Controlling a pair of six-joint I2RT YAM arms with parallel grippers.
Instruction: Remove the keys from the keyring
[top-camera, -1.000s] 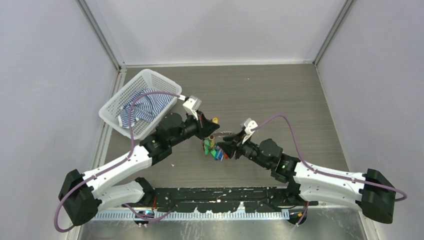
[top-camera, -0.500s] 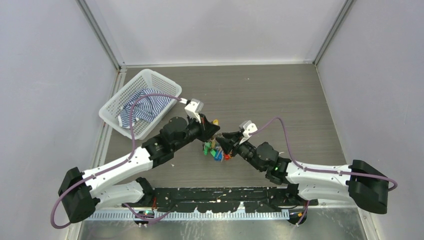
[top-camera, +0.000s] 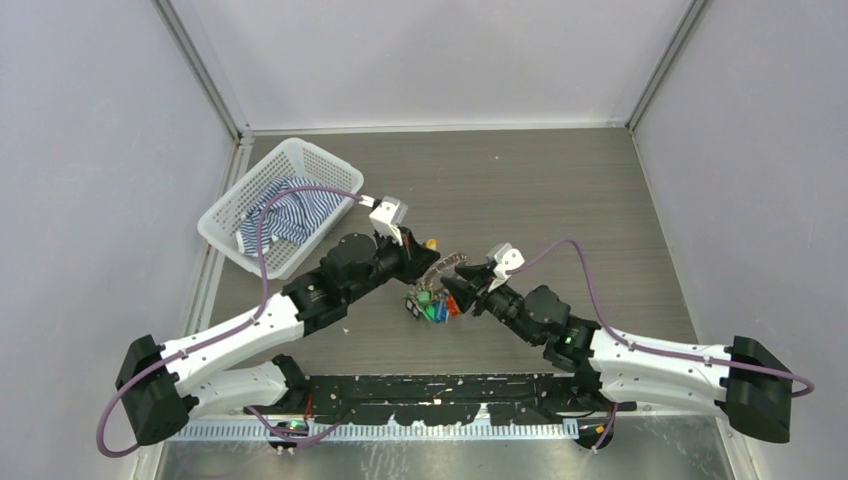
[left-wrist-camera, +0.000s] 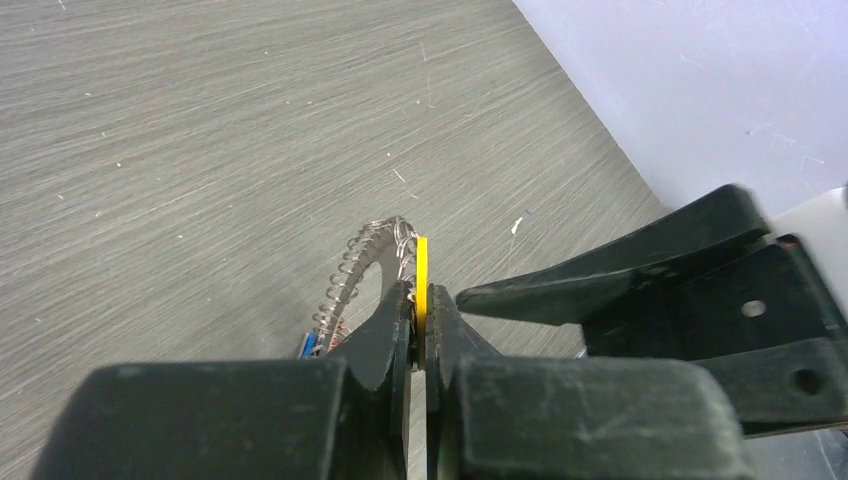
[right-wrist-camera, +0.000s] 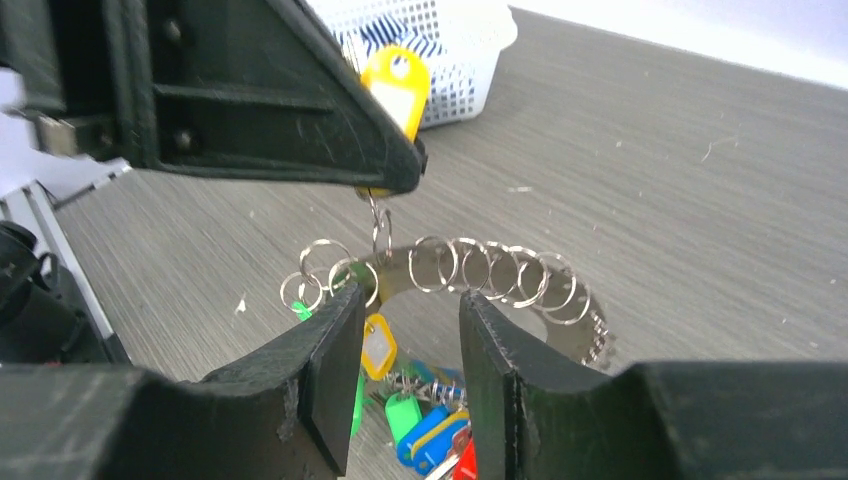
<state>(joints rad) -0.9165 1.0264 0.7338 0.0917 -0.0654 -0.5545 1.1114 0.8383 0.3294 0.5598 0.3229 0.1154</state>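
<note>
Mid-counter, the left claw (left-wrist-camera: 415, 300) is clenched on a yellow tag (left-wrist-camera: 421, 270) and holds the keyring (right-wrist-camera: 500, 272) up above the counter (right-wrist-camera: 700, 200). In the right wrist view, the ring's curved band runs from 9 to 3 o'clock across the gap of the right claw (right-wrist-camera: 412, 300). That claw's jaws stand part-way apart, and whether its pads touch the metal is hard to tell. The keys (right-wrist-camera: 425, 430), with blue, green, red and yellow heads, hang at 6 o'clock beneath the band. From overhead, the ring lies at 10 o'clock from the right claw, likely the one free to work a key loose. No brand or writing is legible; the tags' label windows look blank.
</note>
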